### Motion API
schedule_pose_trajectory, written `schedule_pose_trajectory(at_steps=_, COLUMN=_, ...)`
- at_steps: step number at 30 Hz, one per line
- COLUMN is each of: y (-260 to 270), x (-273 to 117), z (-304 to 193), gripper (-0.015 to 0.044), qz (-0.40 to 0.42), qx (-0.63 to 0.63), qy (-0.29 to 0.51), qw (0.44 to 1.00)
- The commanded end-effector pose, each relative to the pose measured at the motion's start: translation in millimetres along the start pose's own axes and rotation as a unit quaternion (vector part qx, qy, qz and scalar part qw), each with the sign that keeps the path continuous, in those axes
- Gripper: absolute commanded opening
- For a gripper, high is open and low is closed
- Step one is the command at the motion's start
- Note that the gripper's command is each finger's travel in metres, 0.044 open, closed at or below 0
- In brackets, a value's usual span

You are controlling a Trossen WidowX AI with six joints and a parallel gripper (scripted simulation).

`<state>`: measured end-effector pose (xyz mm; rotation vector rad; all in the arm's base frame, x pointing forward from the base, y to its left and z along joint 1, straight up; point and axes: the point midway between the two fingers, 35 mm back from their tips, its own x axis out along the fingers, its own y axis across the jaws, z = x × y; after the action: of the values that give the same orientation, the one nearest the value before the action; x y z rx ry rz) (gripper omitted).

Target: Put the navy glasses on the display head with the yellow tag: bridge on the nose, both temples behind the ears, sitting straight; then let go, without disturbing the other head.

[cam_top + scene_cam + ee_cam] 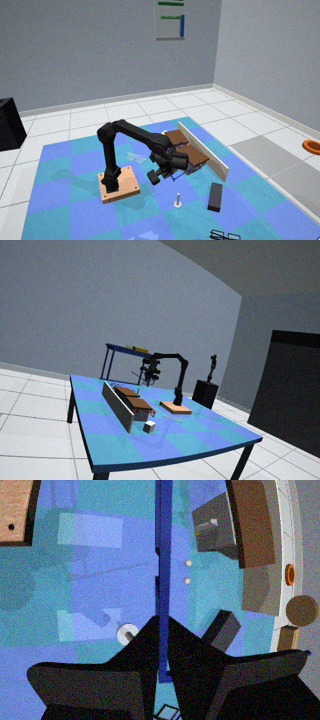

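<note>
My gripper (170, 173) (160, 621) is shut on the navy glasses (186, 171) (164, 570), holding them by the front bar above the table. In the top view, one temple reaches toward the yellow-tagged head and ends in front of it; whether they touch is unclear. That head (195, 169) (215, 527) is a grey block under a brown slab, with its nose and yellow tag (197, 533) showing in the wrist view; no glasses are visibly seated on it. The other head (140, 415) wears red glasses (152, 412) and stands beyond it in the top view.
A pale board (206, 153) (116, 407) stands behind both heads. A post on a white disc (177, 200), a dark block (215, 196) and black glasses (225, 236) lie nearer the top camera. Clear glasses (172, 418) and a white cube (149, 427) are on the other side.
</note>
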<state>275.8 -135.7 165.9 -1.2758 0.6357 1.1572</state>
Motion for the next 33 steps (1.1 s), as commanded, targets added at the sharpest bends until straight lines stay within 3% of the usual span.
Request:
schedule_pose_trajectory(at_steps=1, y=0.3, x=-7.0, z=-9.7, gripper=0.0000, qz=-0.019, qx=-0.046, qy=0.000, qw=0.999)
schedule_pose_trajectory(at_steps=15, y=8.8, x=-33.9, z=-44.9, gripper=0.0000, qz=-0.076, qx=-0.211, qy=0.029, qw=0.974)
schedule_pose_trajectory(at_steps=33, y=8.9, x=-30.7, z=-41.5, gripper=0.0000, qz=-0.067, qx=-0.190, qy=0.027, qw=0.979)
